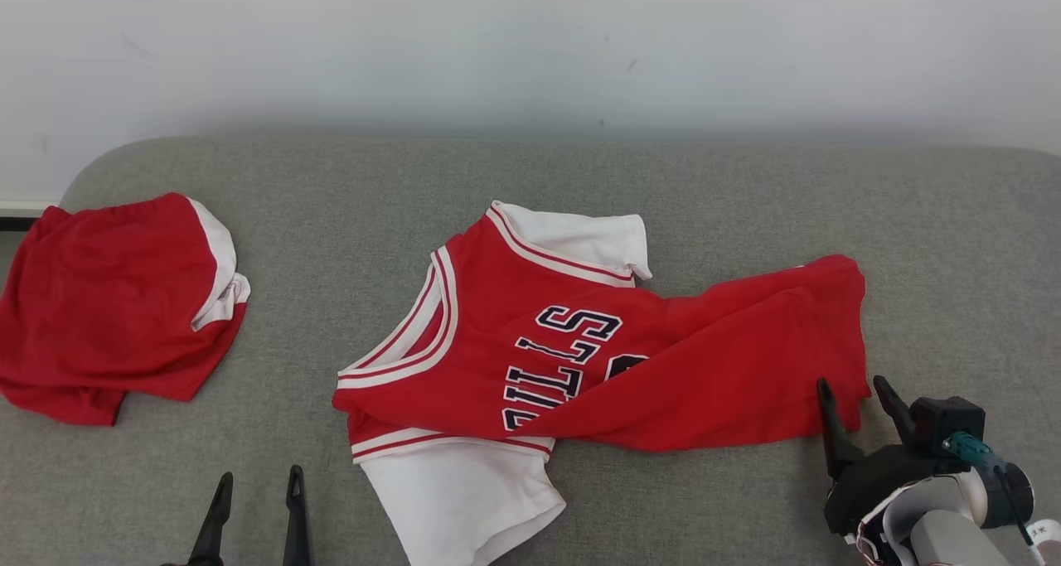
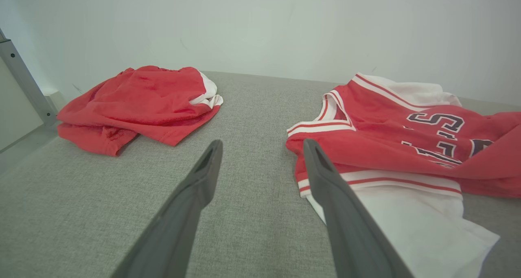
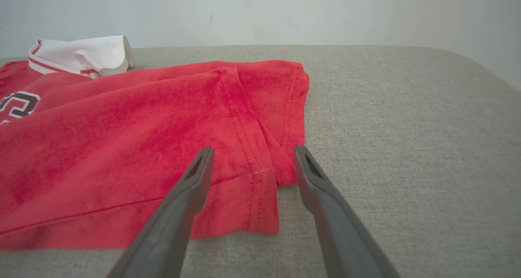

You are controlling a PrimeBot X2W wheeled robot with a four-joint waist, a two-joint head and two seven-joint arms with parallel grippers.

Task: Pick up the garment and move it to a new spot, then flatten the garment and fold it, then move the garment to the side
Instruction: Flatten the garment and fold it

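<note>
Right claw (image 1: 850,381), spread apart, brackets the hem corner of the red jersey (image 1: 580,342), which lies rumpled to its left; left claw (image 1: 259,473) is likewise apart and empty. Flattening seems in hand: next, pinch that corner and draw it outward.

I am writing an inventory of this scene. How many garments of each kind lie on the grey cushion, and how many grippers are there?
jersey, red with white sleeves: 1
crumpled red garment: 1
grippers: 2, left gripper and right gripper, both open
Total: 4
</note>
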